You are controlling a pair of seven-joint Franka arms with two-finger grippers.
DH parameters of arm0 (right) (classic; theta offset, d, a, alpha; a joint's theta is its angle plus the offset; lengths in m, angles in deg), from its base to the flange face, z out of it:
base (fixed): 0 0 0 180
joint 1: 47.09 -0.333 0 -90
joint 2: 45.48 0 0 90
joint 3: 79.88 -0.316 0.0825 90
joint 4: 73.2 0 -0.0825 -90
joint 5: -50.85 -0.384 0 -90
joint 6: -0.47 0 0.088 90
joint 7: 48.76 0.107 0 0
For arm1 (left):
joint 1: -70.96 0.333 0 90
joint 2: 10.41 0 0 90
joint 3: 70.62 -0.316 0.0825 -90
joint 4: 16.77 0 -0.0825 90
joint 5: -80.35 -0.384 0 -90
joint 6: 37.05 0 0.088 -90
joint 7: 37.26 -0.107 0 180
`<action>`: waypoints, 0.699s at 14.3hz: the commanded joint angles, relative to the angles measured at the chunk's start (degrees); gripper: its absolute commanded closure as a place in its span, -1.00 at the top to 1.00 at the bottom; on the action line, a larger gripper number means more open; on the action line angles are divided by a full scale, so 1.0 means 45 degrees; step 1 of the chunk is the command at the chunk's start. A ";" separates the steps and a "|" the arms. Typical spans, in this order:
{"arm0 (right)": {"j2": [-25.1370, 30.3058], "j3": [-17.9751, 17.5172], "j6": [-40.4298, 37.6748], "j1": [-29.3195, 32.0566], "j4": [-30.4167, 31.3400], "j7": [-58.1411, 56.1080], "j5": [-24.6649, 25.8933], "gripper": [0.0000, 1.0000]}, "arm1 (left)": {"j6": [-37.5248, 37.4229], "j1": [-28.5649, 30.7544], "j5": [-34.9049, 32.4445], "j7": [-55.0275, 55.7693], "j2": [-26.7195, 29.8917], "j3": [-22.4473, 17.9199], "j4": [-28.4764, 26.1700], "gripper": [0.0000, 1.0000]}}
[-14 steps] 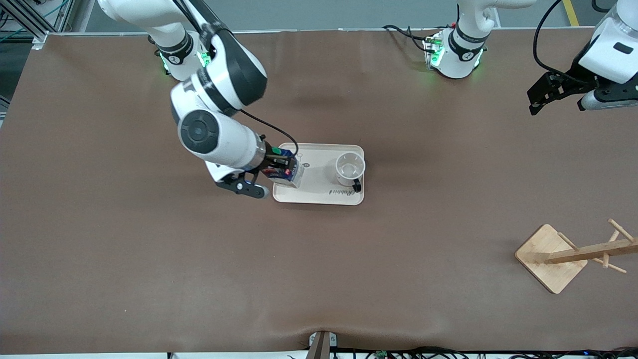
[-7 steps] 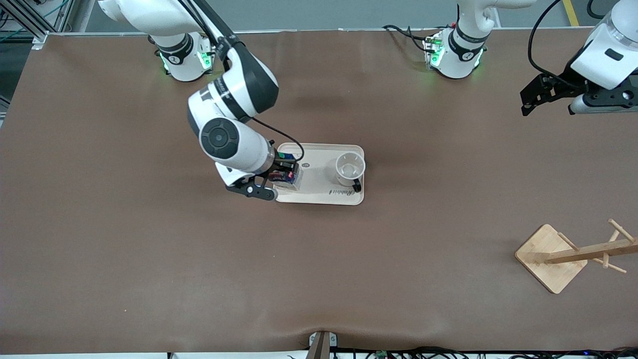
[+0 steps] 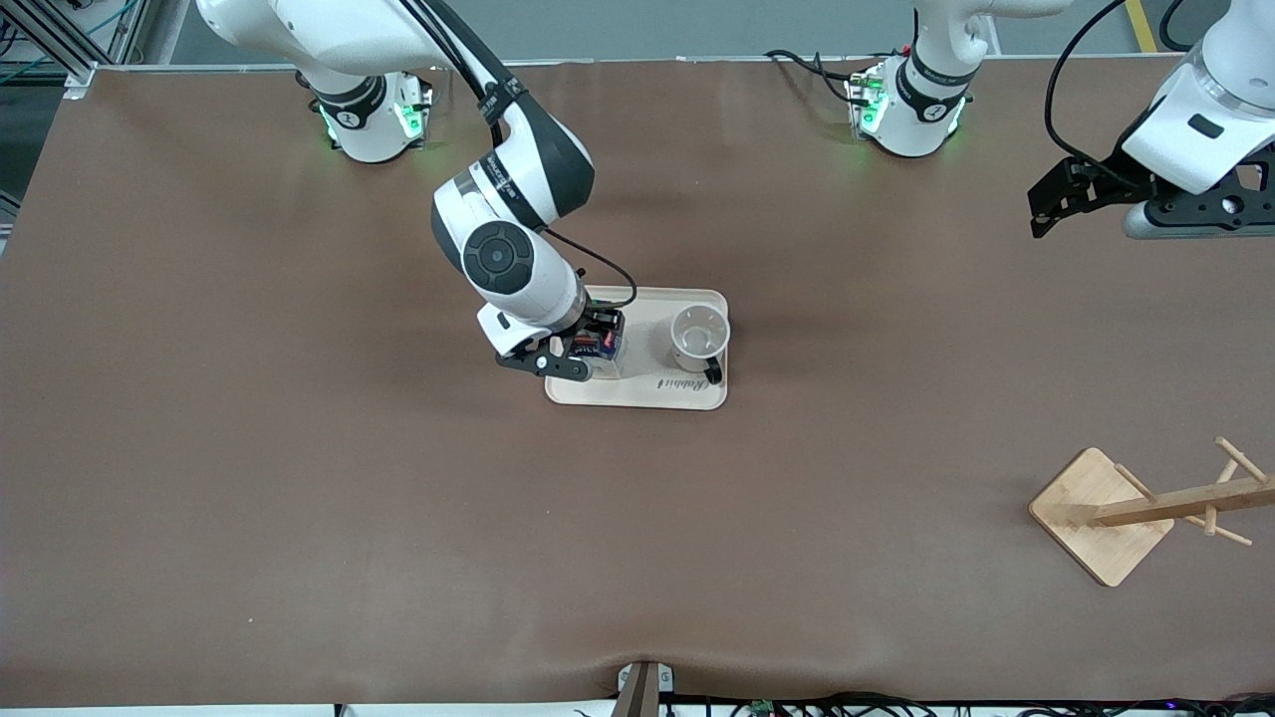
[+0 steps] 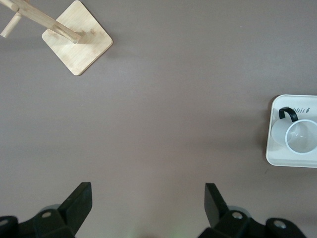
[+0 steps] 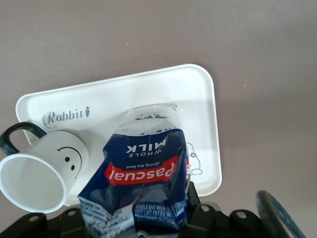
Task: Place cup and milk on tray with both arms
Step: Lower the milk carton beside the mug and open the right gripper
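The cream tray point(image 3: 637, 393) lies at the table's middle. The white cup point(image 3: 699, 335) stands on its end toward the left arm's side, black handle point(image 3: 713, 374) toward the front camera. My right gripper point(image 3: 595, 346) is shut on the dark-blue milk carton point(image 3: 601, 348) and holds it over the tray beside the cup. In the right wrist view the carton point(image 5: 143, 173) is squeezed between the fingers, with the smiley cup point(image 5: 47, 168) and the tray point(image 5: 163, 91) below. My left gripper point(image 3: 1046, 204) is open and empty over bare table at the left arm's end. The left wrist view shows the cup point(image 4: 299, 136) on the tray point(image 4: 275, 153).
A wooden mug stand with a square base point(image 3: 1101, 515) and pegs point(image 3: 1210, 493) sits near the front camera at the left arm's end; it also shows in the left wrist view point(image 4: 78, 43). Both arm bases point(image 3: 364, 119) point(image 3: 906, 110) stand along the back edge.
My right gripper has carried the milk carton from the tray's edge inward toward the cup. My left gripper has drifted slightly toward the table's middle.
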 commanded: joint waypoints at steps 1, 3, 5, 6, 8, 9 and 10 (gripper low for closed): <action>0.0366 0.0070 -0.0297 -0.0024 0.0523 -0.0147 0.0182 -0.82 | 0.0049 0.0019 0.0223 -0.0277 0.0051 -0.0041 0.0034 1.00; 0.0347 0.0070 -0.0298 -0.0043 0.0523 -0.0225 0.0182 -0.47 | 0.0049 0.0019 0.0223 -0.0258 -0.0027 -0.0041 0.0053 1.00; 0.0288 0.0070 -0.0219 -0.0063 0.0484 -0.0244 0.0202 0.86 | 0.0049 0.0038 0.0223 -0.0258 -0.0008 -0.0041 0.0053 1.00; 0.0288 0.0050 -0.0297 -0.0082 0.0426 -0.0225 0.0124 1.00 | 0.0030 0.0038 0.0223 -0.0277 0.0012 -0.0041 0.0053 1.00; 0.0385 0.0070 -0.0356 -0.0005 0.0251 -0.0070 -0.0012 1.00 | 0.0030 0.0058 0.0223 -0.0277 0.0032 -0.0041 0.0053 1.00; 0.0618 0.0070 -0.0607 0.0131 -0.0002 0.0047 -0.0052 1.00 | 0.0030 0.0058 0.0223 -0.0277 0.0032 -0.0041 0.0053 1.00; 0.0717 0.0147 -0.1074 0.0210 -0.0410 0.0107 -0.0013 1.00 | 0.0010 0.0077 0.0223 -0.0277 0.0032 -0.0041 0.0053 1.00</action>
